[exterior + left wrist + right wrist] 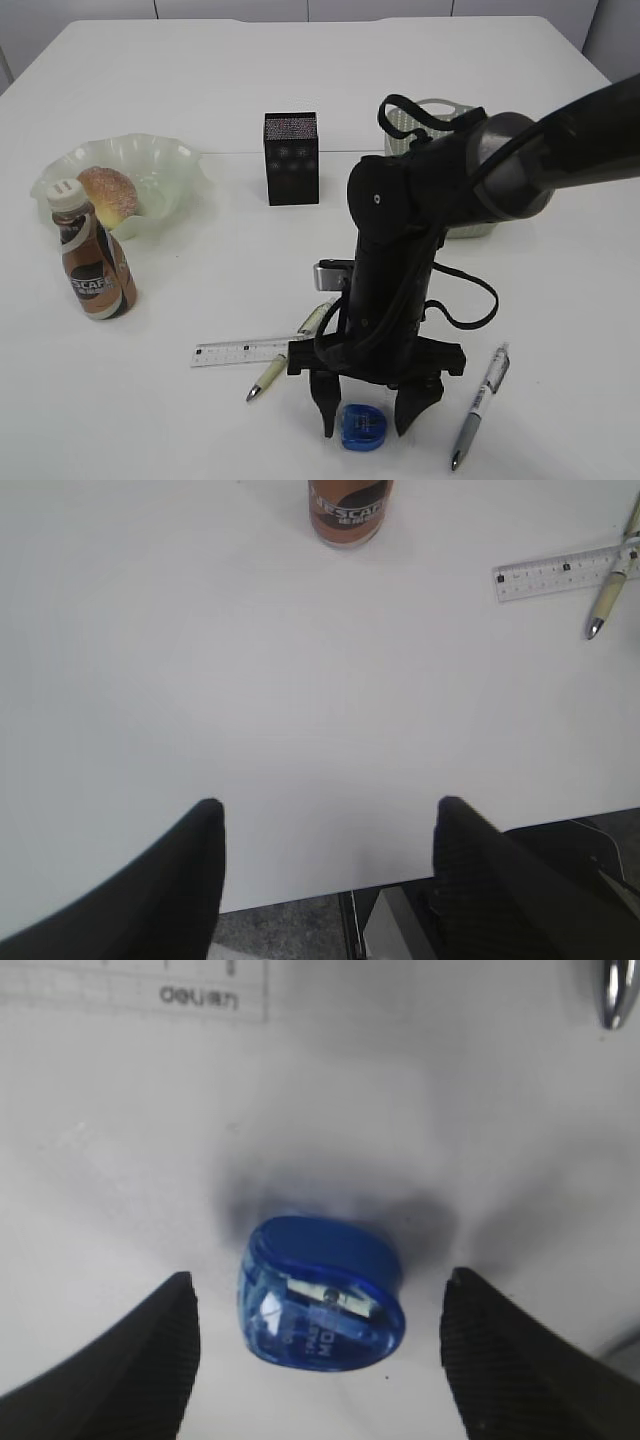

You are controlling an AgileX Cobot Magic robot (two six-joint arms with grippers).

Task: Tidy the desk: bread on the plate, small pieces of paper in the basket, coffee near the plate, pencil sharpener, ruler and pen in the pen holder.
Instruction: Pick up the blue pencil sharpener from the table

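Observation:
A blue pencil sharpener (320, 1295) lies on the desk (200, 90) near its front edge. My right gripper (371, 415) stands open, one finger either side of the sharpener, without touching it. The clear ruler (240, 352) and a cream pen (268, 378) lie just left of it; a grey pen (480, 405) lies to the right. The bread (108, 193) sits in the plate (160, 160), with the coffee (92, 262) upright in front. The pen holder (291, 158) stands mid-desk. My left gripper (328, 815) is open and empty over the desk's near edge. The small pieces of paper are out of view.
The basket (432, 115) stands at the back right, mostly hidden behind my right arm. In the left wrist view the coffee (350, 510), the ruler (560, 573) and the cream pen (610, 595) lie far ahead; the floor shows below the desk edge.

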